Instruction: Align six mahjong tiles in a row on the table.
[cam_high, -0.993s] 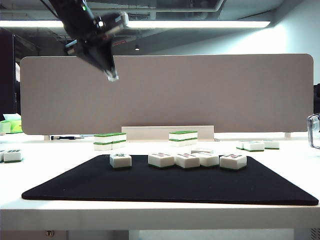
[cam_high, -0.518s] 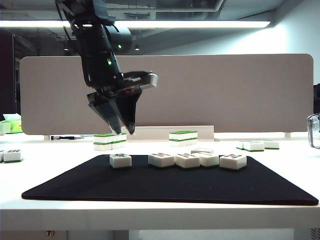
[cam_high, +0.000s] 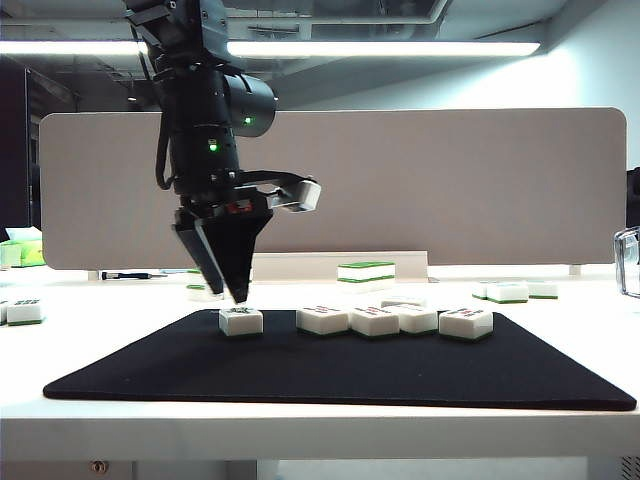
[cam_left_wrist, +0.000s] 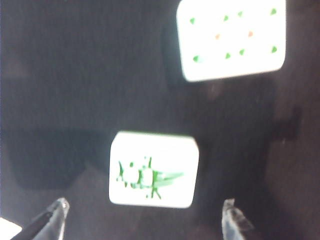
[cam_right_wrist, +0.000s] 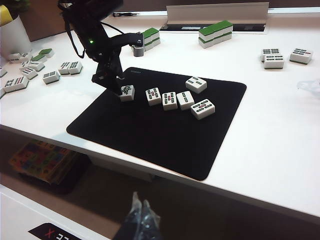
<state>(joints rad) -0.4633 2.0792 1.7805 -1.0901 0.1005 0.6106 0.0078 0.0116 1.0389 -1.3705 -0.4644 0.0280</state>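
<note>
l gripper (cam_left_wrist: 142, 220) wide open over end tile (cam_left_wrist: 153, 169) on mat (cam_high: 340, 375) — r gripper (cam_right_wrist: 139, 212) parked, shut.

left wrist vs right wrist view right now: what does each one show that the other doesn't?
Left wrist only: the green mark on the near tile in close-up, lying between the open left gripper's fingertips, and a dotted neighbour tile.

Right wrist only: the whole black mat, all six face-up tiles on it, loose tiles on the white table, two green-topped stacks, and the right gripper's tips at the bottom edge.

Both: that leftmost tile and the mat.
</note>
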